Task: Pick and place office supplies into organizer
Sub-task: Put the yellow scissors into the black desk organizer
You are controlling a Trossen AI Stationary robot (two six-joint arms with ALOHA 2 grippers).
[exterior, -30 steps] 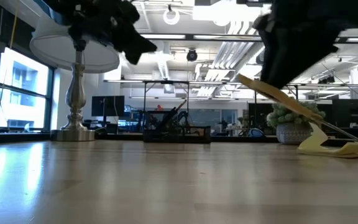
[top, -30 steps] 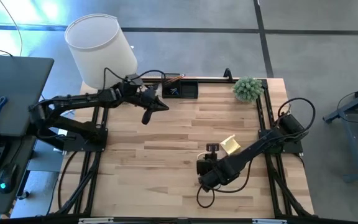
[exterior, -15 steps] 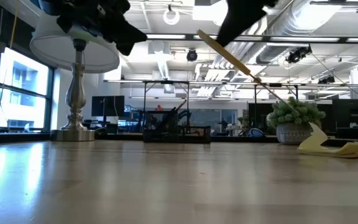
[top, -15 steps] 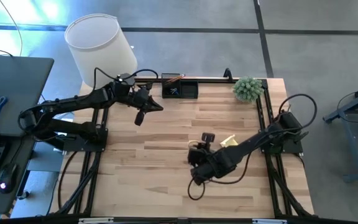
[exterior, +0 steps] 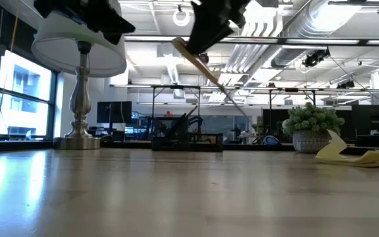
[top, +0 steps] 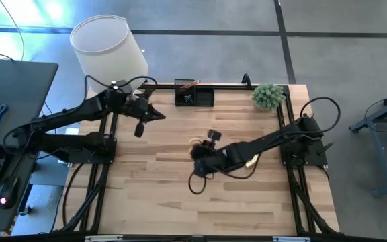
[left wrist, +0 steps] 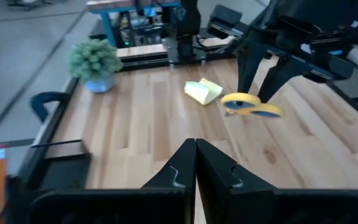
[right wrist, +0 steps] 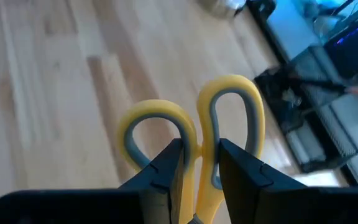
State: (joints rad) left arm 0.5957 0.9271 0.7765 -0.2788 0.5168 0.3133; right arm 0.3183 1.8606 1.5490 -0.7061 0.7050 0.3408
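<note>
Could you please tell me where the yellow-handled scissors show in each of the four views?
High view: hidden under the right gripper.
Low view: blades slanting down, top centre.
Left wrist view: handles, right of centre.
Right wrist view: handles, centre.
Shared landmark: black mesh organizer.

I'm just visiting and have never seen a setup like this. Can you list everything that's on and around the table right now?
scissors: one pair, yellow handles, held off the table in the right gripper
organizer: one, black, far edge of the table, a pencil and small items inside
sticky notes: one pad, yellow, lying on the table toward the right
plant: one, green, far right corner
lamp: one, white shade, chrome base, far left corner
table: one, light wood
left gripper: dark, shut, empty, above the table's far left
right gripper: dark, shut on the scissors, over mid-table
</note>
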